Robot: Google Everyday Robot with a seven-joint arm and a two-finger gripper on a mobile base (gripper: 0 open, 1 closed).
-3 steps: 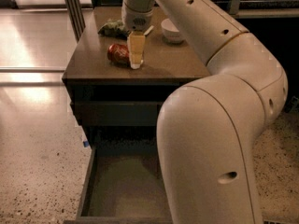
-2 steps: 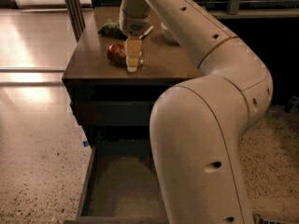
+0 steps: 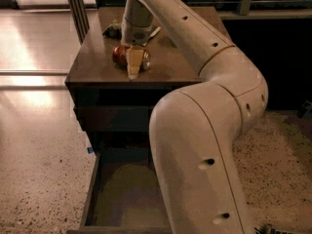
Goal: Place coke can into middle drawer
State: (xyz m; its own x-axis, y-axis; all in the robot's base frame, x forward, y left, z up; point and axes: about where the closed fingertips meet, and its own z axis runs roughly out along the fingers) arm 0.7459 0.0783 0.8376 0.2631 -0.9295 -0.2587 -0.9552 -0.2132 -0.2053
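The coke can (image 3: 120,55) lies on its side on the dark wooden cabinet top (image 3: 92,57), near the front edge. My gripper (image 3: 134,65) comes down from above and sits right at the can, its pale tip in front of the can's middle. The middle drawer (image 3: 122,189) is pulled out below the cabinet front, its olive-grey floor bare. My large white arm covers the drawer's right part.
A green-and-white snack bag (image 3: 112,30) lies behind the can on the cabinet top. A bit of a white object (image 3: 155,31) shows beside my wrist. Dark vertical bars (image 3: 75,6) stand at the back left. Speckled floor surrounds the cabinet.
My gripper has shifted left from beside the can's right end to over its middle. The arm has swung with it. The can has not moved.
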